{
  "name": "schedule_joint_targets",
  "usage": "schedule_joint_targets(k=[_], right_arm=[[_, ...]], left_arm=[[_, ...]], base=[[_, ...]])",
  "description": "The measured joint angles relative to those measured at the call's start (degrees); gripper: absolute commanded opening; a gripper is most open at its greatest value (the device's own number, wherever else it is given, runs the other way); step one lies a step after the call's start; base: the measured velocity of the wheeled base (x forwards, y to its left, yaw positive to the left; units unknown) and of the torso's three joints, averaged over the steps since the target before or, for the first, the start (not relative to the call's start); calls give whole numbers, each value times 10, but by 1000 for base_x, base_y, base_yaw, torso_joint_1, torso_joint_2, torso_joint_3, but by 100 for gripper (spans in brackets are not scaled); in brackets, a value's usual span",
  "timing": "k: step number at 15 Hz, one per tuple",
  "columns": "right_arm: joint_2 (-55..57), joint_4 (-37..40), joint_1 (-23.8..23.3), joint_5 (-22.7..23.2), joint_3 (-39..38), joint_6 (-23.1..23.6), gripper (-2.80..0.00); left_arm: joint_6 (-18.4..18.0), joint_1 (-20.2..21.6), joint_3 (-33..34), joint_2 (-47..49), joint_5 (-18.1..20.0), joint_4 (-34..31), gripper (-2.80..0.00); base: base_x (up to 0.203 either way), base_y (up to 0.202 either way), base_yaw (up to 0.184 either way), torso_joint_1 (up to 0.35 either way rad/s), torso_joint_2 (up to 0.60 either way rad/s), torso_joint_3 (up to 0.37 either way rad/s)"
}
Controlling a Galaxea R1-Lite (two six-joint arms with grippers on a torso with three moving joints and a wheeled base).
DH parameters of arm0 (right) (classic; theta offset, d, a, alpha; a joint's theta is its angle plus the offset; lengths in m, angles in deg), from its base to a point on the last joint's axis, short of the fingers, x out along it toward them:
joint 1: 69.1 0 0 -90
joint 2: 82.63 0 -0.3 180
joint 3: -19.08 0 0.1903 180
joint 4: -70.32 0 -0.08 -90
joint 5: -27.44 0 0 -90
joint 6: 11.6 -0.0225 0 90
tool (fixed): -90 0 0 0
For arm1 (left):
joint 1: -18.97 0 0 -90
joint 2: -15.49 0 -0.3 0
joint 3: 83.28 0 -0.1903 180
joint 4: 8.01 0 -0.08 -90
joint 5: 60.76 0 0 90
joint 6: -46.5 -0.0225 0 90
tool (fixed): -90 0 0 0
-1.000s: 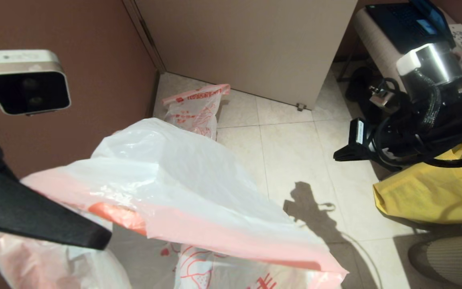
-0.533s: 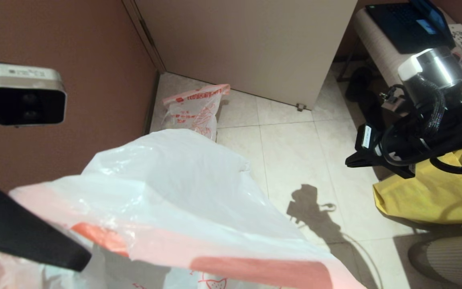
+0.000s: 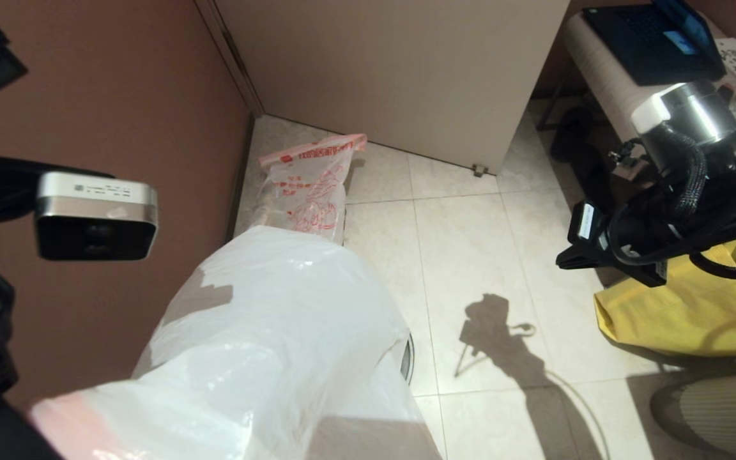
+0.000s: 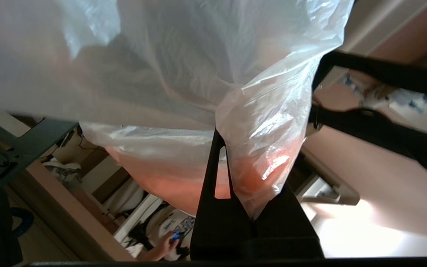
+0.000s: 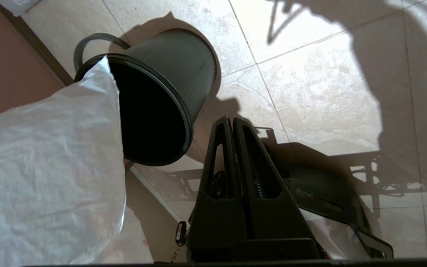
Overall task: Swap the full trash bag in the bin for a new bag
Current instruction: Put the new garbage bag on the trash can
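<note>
The new bag [image 3: 278, 332], crinkly whitish plastic with a pink band, hangs in front of me at the lower left. My left gripper [image 4: 225, 148] is shut on its pink mouth edge. The bag's lower corner [image 5: 102, 74] lies over the near rim of the black bin [image 5: 169, 85], which stands open on the floor tiles. In the head view the bag hides all of the bin but a sliver of rim [image 3: 407, 359]. The full trash bag [image 3: 309, 185], red-printed, stands against the back wall. My right gripper [image 5: 230, 120] is shut and empty, above the floor right of the bin.
A grey ring [image 5: 87, 39] lies on the floor behind the bin. A yellow bag [image 3: 681, 313] sits at the right, under my right arm. A brown wall [image 3: 119, 96] runs close along the left, and a beige door [image 3: 393, 70] closes off the back.
The left arm has drawn the new bag nearer to me, so its pink band has dropped to the picture's lower edge. The full trash bag shows more. The right arm shifted slightly.
</note>
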Motion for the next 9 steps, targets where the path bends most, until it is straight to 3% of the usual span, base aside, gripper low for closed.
schedule_joint_targets(k=[3,5,7,9], right_arm=[[19,-11,5,1,5,0,-280],[34,-68,5,14,9,1,-280],[54,-152,1,64,10,3,-280],[84,-238,-2,124,18,4,-280]], left_arm=[[-16,-9,16,-7,5,0,-280],[-22,-9,45,-9,4,0,-280],[-34,-8,99,-9,4,30,-280],[-42,0,142,-9,4,105,-280]], base=[[0,0,0,0,0,0],[0,0,0,0,0,0],[0,0,0,0,0,0],[0,0,0,0,0,0]])
